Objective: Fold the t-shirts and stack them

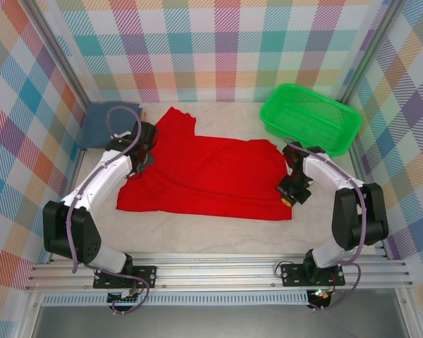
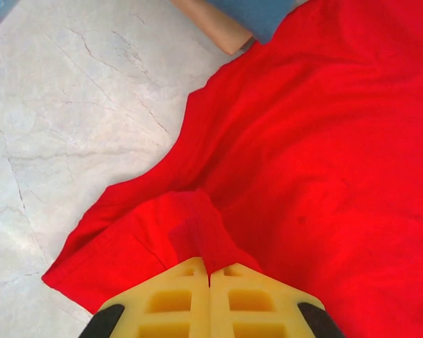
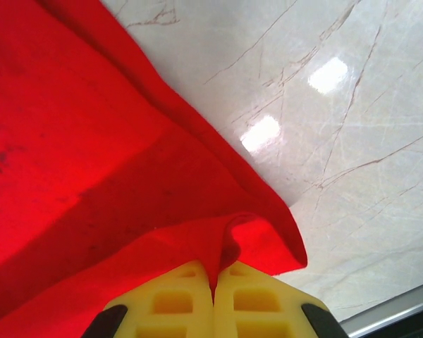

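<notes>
Pale marble table (image 1: 197, 236) between plaid walls (image 1: 225, 42). The red t-shirt (image 1: 211, 172) lies mid-table, partly folded. My left fingers (image 2: 170, 303) pinch its left edge, my right fingers (image 3: 175, 304) its right edge. The blue t-shirt (image 1: 107, 123) looks folded in the far left corner; stacking is not yet done.

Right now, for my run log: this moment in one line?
left gripper: shut on red t-shirt | right gripper: shut on red t-shirt | blue t-shirt: back left corner
</notes>
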